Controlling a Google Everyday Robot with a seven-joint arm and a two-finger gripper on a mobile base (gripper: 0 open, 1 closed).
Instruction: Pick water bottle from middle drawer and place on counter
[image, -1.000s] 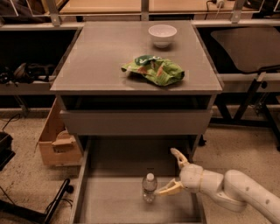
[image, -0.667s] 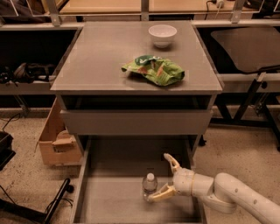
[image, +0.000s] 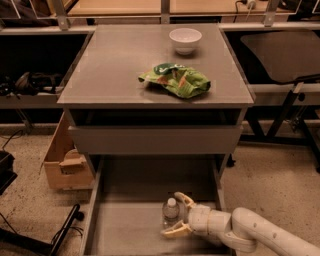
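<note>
Standing upright a little right of centre in the middle drawer, the water bottle is sitting between the open, unclamped fingers of the gripper, which is reaching in from the drawer's right edge. One finger touching first is likely risking a tip of the light bottle. Lifting straight up is also risking a knock against the upper drawer front and the front edge of the counter, while the green bag is lying near that edge, right of centre.
</note>
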